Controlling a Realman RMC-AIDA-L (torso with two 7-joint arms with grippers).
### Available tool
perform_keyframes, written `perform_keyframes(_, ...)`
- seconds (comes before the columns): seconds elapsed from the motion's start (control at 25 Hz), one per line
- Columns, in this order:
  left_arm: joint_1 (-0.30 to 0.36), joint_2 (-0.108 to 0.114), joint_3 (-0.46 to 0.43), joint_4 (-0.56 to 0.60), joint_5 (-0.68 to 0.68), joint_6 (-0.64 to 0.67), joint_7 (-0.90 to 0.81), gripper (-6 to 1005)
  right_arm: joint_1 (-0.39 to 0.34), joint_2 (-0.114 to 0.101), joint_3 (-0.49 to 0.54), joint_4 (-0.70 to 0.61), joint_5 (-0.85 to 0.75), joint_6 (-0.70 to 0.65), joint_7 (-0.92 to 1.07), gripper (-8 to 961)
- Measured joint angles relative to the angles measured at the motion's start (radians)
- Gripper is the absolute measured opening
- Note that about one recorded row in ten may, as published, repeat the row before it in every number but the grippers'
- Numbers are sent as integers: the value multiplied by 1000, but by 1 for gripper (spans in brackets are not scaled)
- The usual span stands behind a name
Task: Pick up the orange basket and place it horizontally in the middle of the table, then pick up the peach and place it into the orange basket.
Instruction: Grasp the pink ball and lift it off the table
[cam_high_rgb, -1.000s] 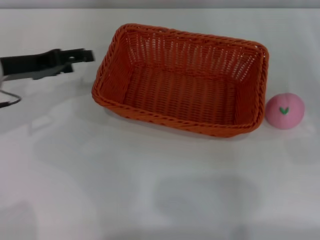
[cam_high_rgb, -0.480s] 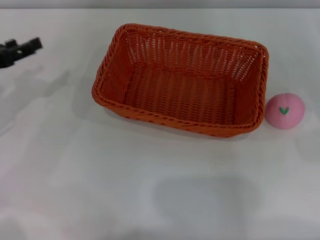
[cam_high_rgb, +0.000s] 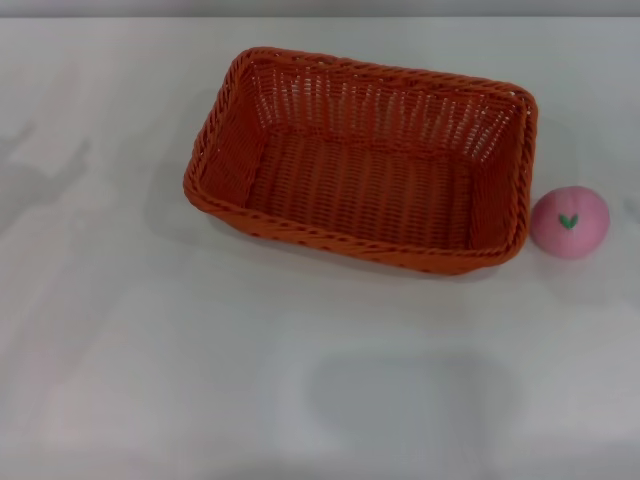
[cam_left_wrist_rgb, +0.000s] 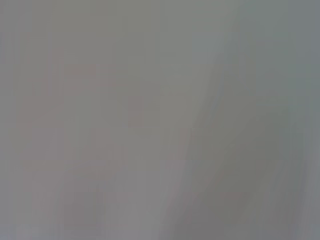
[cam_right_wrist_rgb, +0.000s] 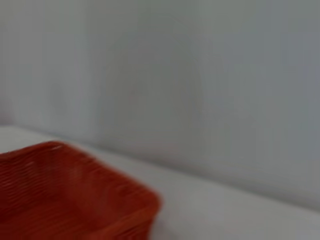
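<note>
Two things sit on the wide plain white table (cam_high_rgb: 150, 380): the large rectangular orange woven basket (cam_high_rgb: 360, 160) with its braided rim, and the small round pink toy peach (cam_high_rgb: 569, 222) with a green leaf mark. The basket rests upright and open-mouthed, its long side running roughly across the table, though skewed a little, and it lies about mid-table. The peach stands just beside the basket's right short wall, close to the rim's corner but seemingly not touching.

Judging by this layout, the basket looks placed, and the peach step comes next. To do it well, the arm on the peach's side should descend from above, close around the ball's widest part without nudging it into the wicker, lift clear of the rim, and let go low over the basket floor so it does not roll.

Neither gripper appears in any view, so whether either is released or clenched cannot be told; nothing shows them touching anything.
</note>
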Motion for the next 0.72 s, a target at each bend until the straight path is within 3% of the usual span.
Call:
perform_keyframes(0.32,17,0,1,82,-91,-99,175,866,18,2,-190,53,-33,-92,24,686)
perform_keyframes(0.72,8,-1,1,117,-100,-118,226,865,60,2,-235,119,-83,-173,15,682)
